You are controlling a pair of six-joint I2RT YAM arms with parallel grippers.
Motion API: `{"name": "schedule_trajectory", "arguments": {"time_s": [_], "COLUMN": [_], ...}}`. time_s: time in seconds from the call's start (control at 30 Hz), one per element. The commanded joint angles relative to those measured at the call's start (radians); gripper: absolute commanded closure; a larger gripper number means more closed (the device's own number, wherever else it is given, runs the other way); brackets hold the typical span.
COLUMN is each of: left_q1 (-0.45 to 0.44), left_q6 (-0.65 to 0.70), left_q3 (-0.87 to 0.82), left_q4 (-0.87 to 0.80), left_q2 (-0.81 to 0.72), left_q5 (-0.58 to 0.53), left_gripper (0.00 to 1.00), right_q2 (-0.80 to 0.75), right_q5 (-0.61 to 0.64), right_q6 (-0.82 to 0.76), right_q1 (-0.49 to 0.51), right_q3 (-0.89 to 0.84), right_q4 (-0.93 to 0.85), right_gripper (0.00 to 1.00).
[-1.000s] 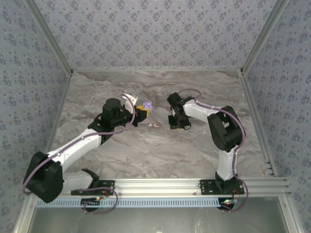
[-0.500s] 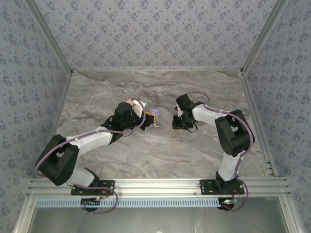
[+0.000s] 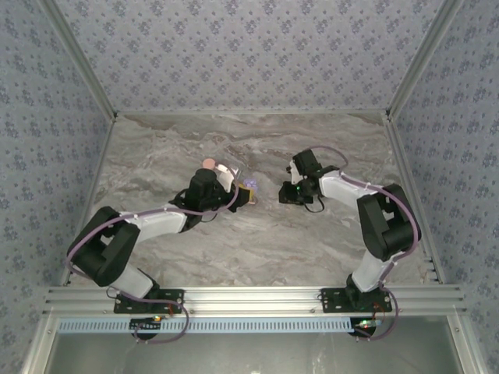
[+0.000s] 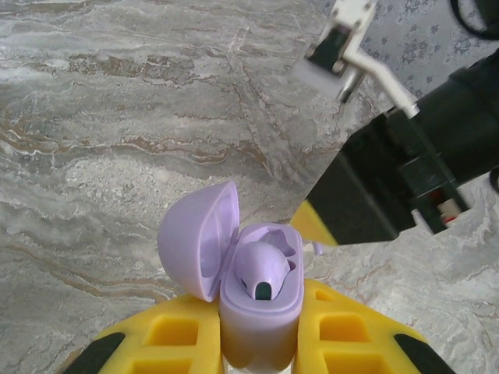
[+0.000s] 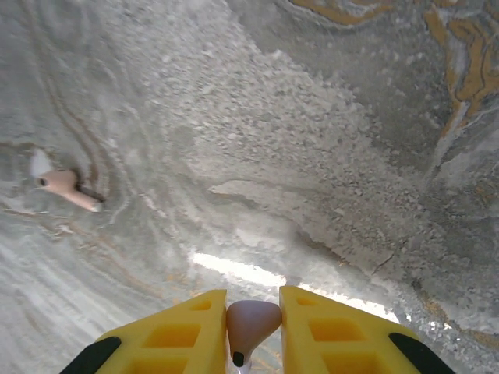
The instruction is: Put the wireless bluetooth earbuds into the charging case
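1. Left gripper [image 4: 261, 308]: the yellow fingers are pressed against the sides of the lilac charging case [image 4: 261, 335]. The grip sits low on the body, which leaves the hinge and mouth free.
2. The case stands upright between the fingers, with its lid [image 4: 193, 238] swung open to the hand's left. The mouth faces up and forward, probably offered to the other arm.
3. Inside the case, one lilac earbud [image 4: 263, 273] is seated nearest the hand. The socket [image 4: 279, 238] just beyond it looks empty.
4. Right gripper [image 5: 253, 300]: the fingers pinch a lilac earbud [image 5: 251, 323] by its flanks, dark tip toward the wrist. Most of the bud sits between the pads, with its rounded end level with the fingertips.
5. Ahead and to the left of the right hand, a pinkish-white earbud [image 5: 66, 185] lies loose on the marble table [image 5: 327, 117], well apart from the fingers.
6. In the top view the two grippers face each other, near but not touching. In the left wrist view the right gripper hangs ahead and to the right of the case mouth.
7. Judgement: the step in hand is bringing a bud to the open case.
   - The held bud is lilac like the case, so the two likely belong together.
   - If insertion goes ahead, the bud must line up with the empty socket.
   - The main risk is the bud slipping or twisting in so small a pinch.
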Motion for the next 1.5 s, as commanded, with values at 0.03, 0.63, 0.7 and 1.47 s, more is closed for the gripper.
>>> {"name": "schedule_trajectory", "arguments": {"time_s": [0.03,0.63,0.7,1.47], "left_q1": [-0.010,-0.030,-0.032,-0.032], "left_q6": [-0.021,0.021,0.030,0.000], "left_q3": [-0.010,-0.032,-0.030,0.013], "left_q4": [0.089,0.184,0.187,0.166], "left_q2": [0.030,0.081,0.084,0.089], "left_q5": [0.004,0.077,0.083,0.084], "left_gripper": [0.87,0.87,0.87,0.87], "right_q2": [-0.063,-0.140,-0.143,-0.145], "right_q5": [-0.067,-0.204,-0.213,-0.215], "right_q6": [0.024,0.074,0.075,0.114], "right_q1": [-0.008,0.004,0.010,0.059], "right_q3": [-0.011,0.038,0.044,0.080], "right_q4": [0.034,0.127,0.136,0.191], "right_gripper": [0.76,0.76,0.76,0.76]}}
